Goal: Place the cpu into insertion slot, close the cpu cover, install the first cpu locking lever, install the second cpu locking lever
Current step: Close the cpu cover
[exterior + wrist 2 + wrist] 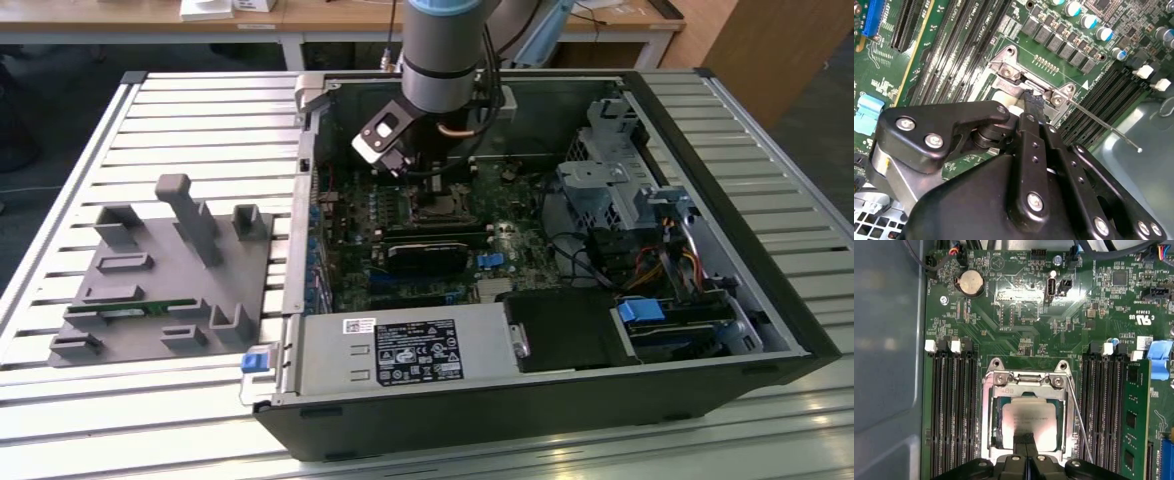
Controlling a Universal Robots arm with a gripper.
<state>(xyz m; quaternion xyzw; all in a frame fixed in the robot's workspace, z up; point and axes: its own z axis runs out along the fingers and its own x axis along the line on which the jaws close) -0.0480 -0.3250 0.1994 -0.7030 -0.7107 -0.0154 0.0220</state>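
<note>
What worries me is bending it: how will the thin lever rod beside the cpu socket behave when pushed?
Probably springy, not floppy: the lever rod is a thin wire anchored at one end beside the cpu cover. Likely light and slippery, given its slim, shiny surface. A sideways push might bend it, since its free end looks unsupported.

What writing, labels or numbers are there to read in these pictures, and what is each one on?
No text can be quoted with confidence; all of the print is too small to make out.
Large label on the power-supply box: unreadable.
White lettering on the green circuit board: unreadable.
Faint marks on top of the cpu: unreadable.
</note>
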